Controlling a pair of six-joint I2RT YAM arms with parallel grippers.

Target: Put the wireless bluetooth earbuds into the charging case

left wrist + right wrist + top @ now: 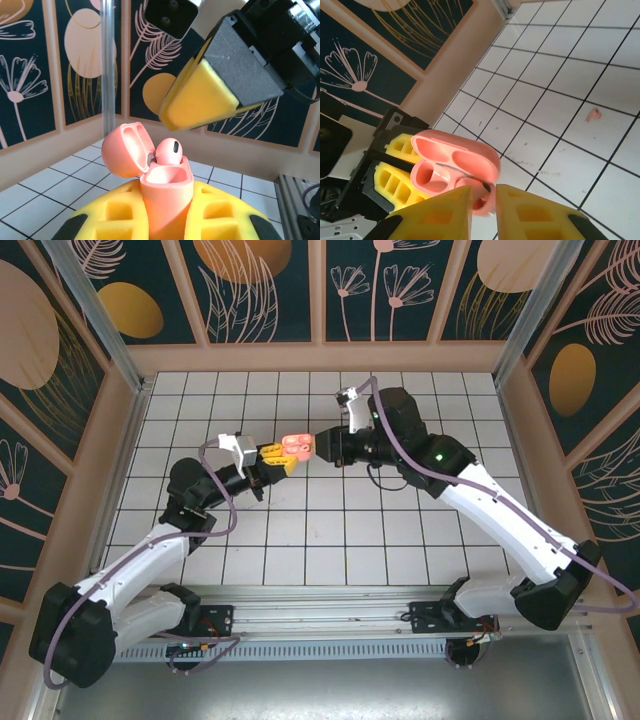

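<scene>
left gripper [272, 458] pinches the open charging case [167, 200], one pink earbud [169, 151] standing past its rim. right gripper [483, 192], fingers nearly together on nothing, hangs just above it; free air around.

Earbud [169, 150] part-way in case [167, 195]; case above table [30, 195].

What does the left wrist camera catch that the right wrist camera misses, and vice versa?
Left wrist view: a pink earbud poking up from the pink charging case, the nearer socket empty. Right wrist view: a small pink piece, likely another earbud, lying loose on the tiled table. Both: the case, lid open, clamped in the left arm's yellow jaws, with the right arm's jaws close to it.
</scene>
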